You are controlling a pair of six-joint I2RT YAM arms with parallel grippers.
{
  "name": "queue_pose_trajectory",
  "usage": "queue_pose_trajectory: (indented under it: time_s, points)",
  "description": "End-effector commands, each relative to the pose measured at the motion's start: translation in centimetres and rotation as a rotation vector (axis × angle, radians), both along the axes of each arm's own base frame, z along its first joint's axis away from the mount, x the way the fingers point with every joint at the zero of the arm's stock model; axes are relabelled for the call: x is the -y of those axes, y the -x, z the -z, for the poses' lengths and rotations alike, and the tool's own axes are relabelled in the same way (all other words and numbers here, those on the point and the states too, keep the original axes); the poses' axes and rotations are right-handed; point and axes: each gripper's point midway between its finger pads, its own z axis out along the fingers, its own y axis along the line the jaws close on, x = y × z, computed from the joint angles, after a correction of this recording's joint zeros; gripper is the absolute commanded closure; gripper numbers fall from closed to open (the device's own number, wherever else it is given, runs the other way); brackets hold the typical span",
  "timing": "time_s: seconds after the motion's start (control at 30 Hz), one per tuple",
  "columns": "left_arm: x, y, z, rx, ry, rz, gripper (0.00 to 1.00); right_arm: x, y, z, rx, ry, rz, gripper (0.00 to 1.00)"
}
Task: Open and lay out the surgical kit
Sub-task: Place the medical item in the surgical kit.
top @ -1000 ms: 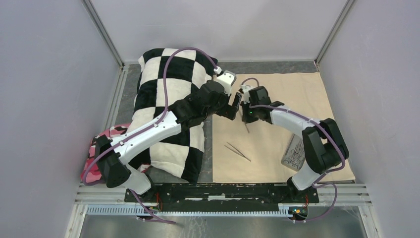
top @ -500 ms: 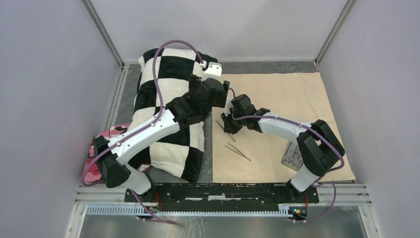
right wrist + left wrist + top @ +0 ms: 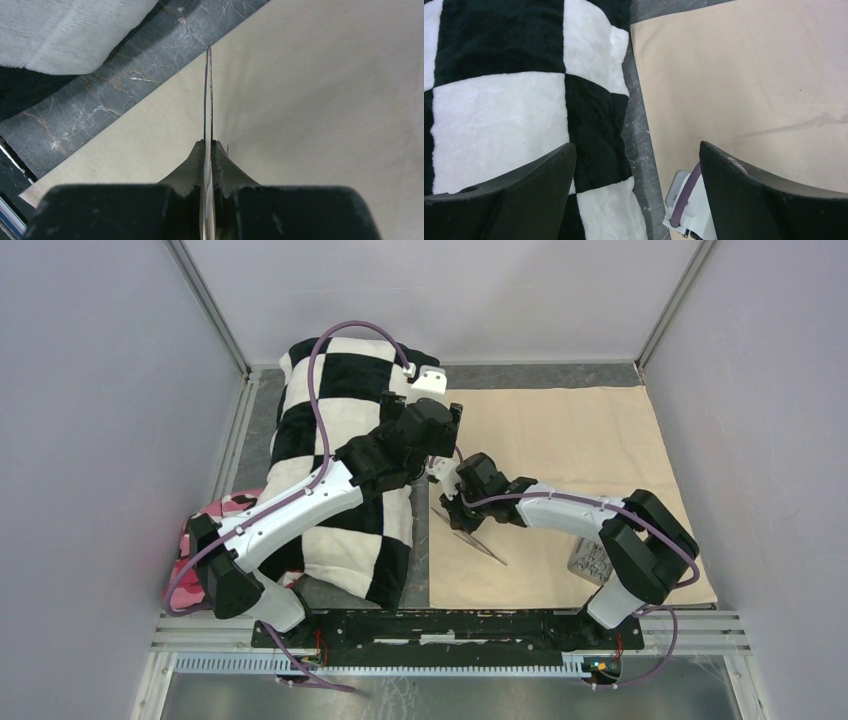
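The beige cloth wrap [image 3: 580,440] lies spread flat on the grey marbled worktop [image 3: 125,90], and everything else sits around it or on it. Over the wrap's left edge, the right gripper [image 3: 208,147] has its fingers clenched on a pair of thin steel tweezers [image 3: 208,90]. The two blades are pressed together and stick straight out past the fingertips. Their point sits above the line where the wrap meets the bare worktop; I cannot tell whether it touches down.

Just beside that gripper, a little nearer the arm bases, a second pair of tweezers [image 3: 488,549] lies loose on the wrap at a slant. At the wrap's near right corner sits the small grey metal tray [image 3: 590,562], partly hidden behind the right arm, with thin steel tools in it that are too small to make out.

The left gripper [image 3: 636,146] hangs above the strip of worktop along the wrap's left edge, fingers spread wide with nothing between them. The black-and-white checkered pillow [image 3: 330,400] lies alongside the wrap on that left side, with the strip of worktop between the two. A pink camouflage cloth [image 3: 215,525] peeks out from under the pillow's near left side, well apart from the wrap.
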Motion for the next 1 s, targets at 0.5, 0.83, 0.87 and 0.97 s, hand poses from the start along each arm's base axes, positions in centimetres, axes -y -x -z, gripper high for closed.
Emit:
queue_pose_trajectory:
  time_s: [0.5,0.83,0.87,0.97]
  points:
    - [0.8,0.1,-2.6,0.035,0.107,0.011,0.01,1.1,1.0,-0.6,0.064,0.032,-0.003,0.90]
    - [1.1,0.2,-2.5,0.029,0.111,0.024,0.01,1.5,1.8,0.0,0.054,0.041,0.004,0.89]
    - [1.1,0.1,-2.5,0.029,0.111,0.023,0.01,1.5,1.8,0.0,0.053,0.042,0.002,0.89]
    - [1.1,0.2,-2.6,0.030,0.114,0.025,0.01,1.6,2.0,0.1,0.053,0.046,0.005,0.88]
